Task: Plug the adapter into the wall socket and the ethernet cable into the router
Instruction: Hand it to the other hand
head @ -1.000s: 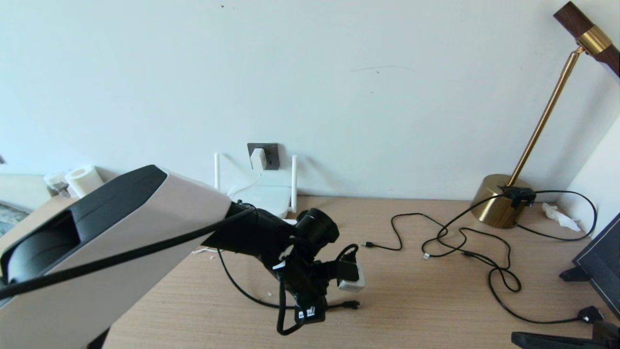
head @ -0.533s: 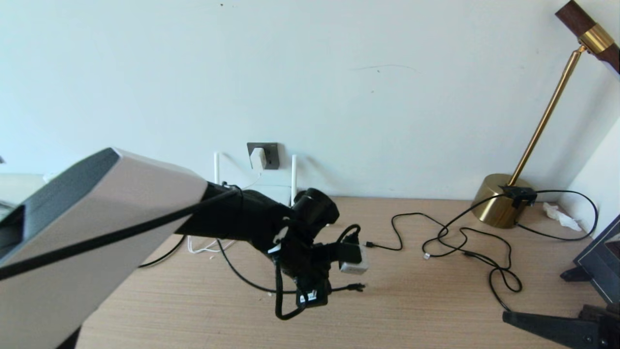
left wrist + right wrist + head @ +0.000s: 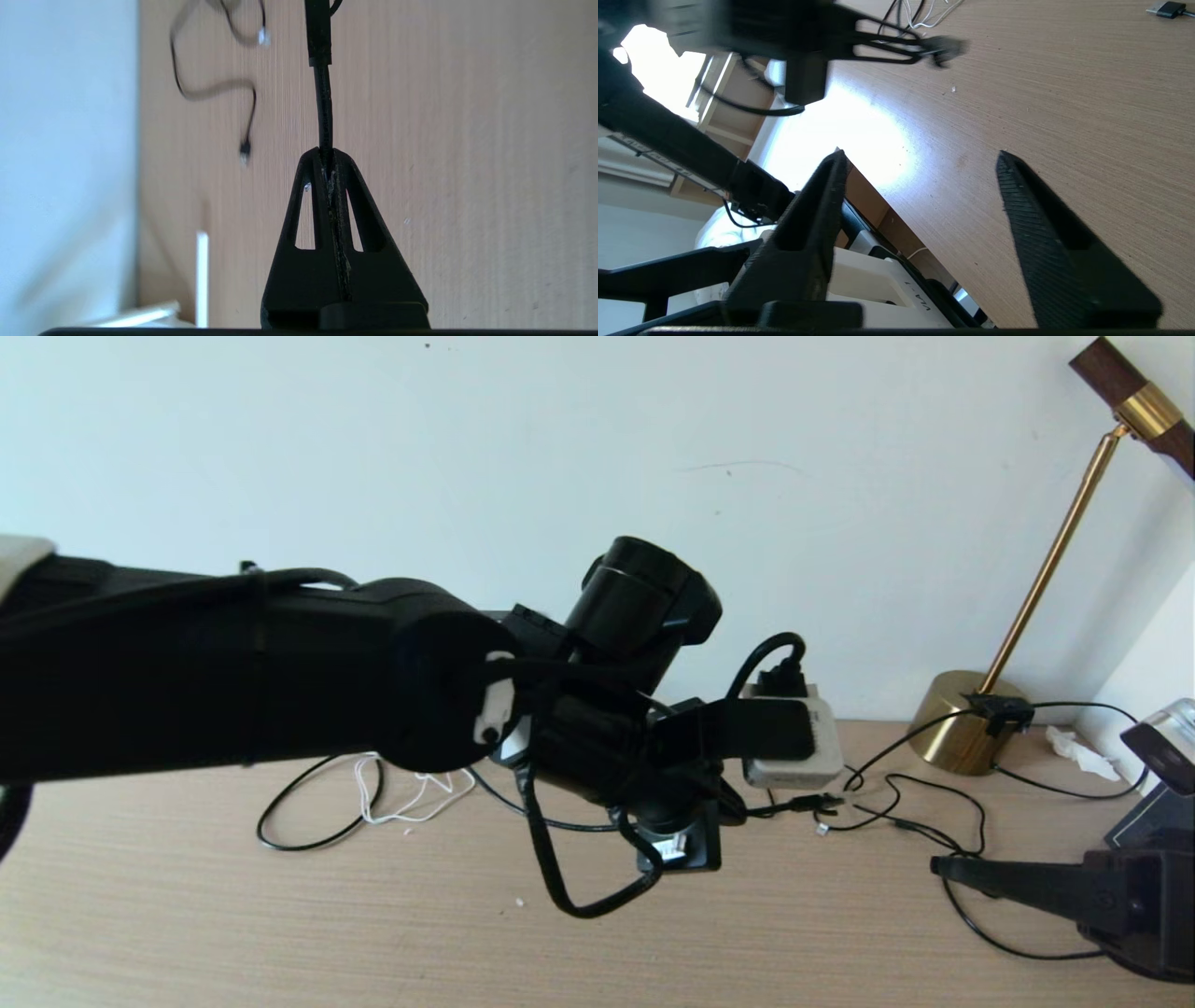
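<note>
Black ethernet cable (image 3: 323, 112) was gripped in my closed left pincer (image 3: 329, 161) above the wooden counter (image 3: 280, 915); my right pincer (image 3: 920, 163) stood open

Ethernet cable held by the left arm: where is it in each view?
Head: the ethernet cable plug end sticks out right of the left gripper, mid-frame.
Left wrist: runs from the shut fingers to the frame's top.
Right wrist: blurred tip at top centre.
Shared landmark: the wooden desk.
</note>
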